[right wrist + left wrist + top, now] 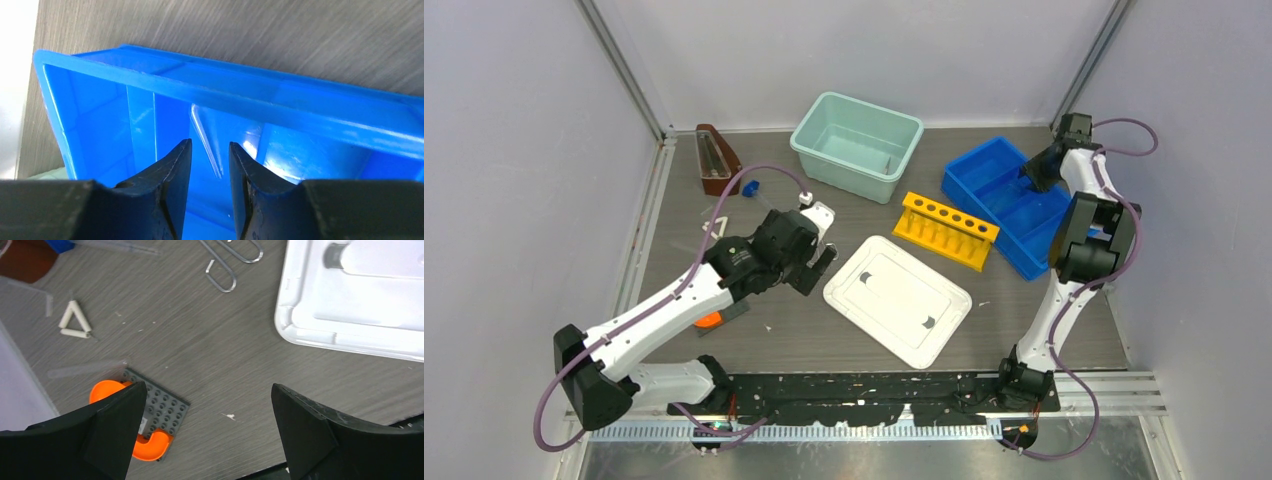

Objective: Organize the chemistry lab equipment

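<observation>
While the left gripper [208, 386] hangs wide open and empty, the wire tongs [225, 267] lie ahead of its fingertips, long axis oblique.

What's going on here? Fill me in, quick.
Two robot arms are sorting lab gear. The right gripper hangs over the blue bin, jaws slightly apart with nothing between them; a clear glass rod lies in the bin below. The left gripper is wide open and empty above the table, near the white triangle, the wire tongs and an orange and grey block, none put away yet.
</observation>
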`<state>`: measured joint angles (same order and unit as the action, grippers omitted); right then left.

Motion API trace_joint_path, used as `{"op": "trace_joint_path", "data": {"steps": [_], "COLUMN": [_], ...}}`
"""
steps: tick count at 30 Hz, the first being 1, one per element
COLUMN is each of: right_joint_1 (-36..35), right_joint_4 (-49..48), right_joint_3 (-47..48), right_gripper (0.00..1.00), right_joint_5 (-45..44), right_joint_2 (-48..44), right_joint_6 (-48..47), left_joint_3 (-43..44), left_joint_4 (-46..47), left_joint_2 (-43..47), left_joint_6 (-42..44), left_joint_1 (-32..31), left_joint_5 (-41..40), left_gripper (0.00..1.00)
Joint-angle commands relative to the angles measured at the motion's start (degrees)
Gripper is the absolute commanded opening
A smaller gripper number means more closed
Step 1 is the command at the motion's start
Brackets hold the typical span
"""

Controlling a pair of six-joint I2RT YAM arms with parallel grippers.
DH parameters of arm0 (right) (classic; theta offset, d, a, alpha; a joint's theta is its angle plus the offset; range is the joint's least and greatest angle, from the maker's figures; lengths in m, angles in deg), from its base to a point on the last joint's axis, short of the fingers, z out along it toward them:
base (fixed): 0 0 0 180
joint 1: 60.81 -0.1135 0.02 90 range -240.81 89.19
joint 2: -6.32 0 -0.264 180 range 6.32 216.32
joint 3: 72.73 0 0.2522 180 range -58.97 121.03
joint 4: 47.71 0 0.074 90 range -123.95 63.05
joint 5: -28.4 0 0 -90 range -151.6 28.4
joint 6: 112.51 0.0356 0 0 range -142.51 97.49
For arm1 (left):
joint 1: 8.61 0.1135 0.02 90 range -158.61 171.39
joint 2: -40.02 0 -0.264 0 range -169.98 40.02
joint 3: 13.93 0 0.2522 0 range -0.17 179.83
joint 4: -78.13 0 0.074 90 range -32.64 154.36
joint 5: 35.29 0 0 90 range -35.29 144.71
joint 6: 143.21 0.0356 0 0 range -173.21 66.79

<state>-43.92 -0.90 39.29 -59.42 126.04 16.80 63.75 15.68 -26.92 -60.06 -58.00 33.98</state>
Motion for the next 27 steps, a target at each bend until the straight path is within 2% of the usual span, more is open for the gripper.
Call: {"op": "trace_joint_path", "data": {"steps": [1,10,14,20,24,27], "right_joint_1": [0.2,-4.3,-12.4,-22.2,-24.9,-25.3], "right_joint_4": [5.4,8.4,8.8,5.8,3.3,2.1], "right_joint_3": [2.1,-8.4,-13.8,-23.4,-29.9,-33.9], "right_gripper": [0.40,0.40,0.39,0.37,0.37,0.36], "right_joint_5": [-2.0,-1.2,-4.4,-4.6,-2.0,0.8], "right_joint_2": [-7.6,-24.2,-33.2,-46.4,-54.3,-59.6], "right_joint_6": [-0.8,-2.1,-3.3,-2.7,-1.3,-0.6], "left_joint_3": [-0.3,-1.0,-0.3,0.7,0.2,0.6], "left_joint_4": [-1.2,-0.1,0.1,-0.9,-1.1,-0.5], "left_joint_2": [-1.0,-1.2,-2.0,-3.7,-4.2,-4.9], "left_joint_6": [-0.8,-4.7,-8.2,-17.4,-25.5,-28.9], "left_joint_1": [-0.1,0.6,4.0,14.9,23.9,28.4], "left_joint_5": [-11.0,-18.1,-15.5,-6.3,-5.8,-5.8], "left_gripper": [1.00,1.00,0.98,0.88,0.80,0.76]}}
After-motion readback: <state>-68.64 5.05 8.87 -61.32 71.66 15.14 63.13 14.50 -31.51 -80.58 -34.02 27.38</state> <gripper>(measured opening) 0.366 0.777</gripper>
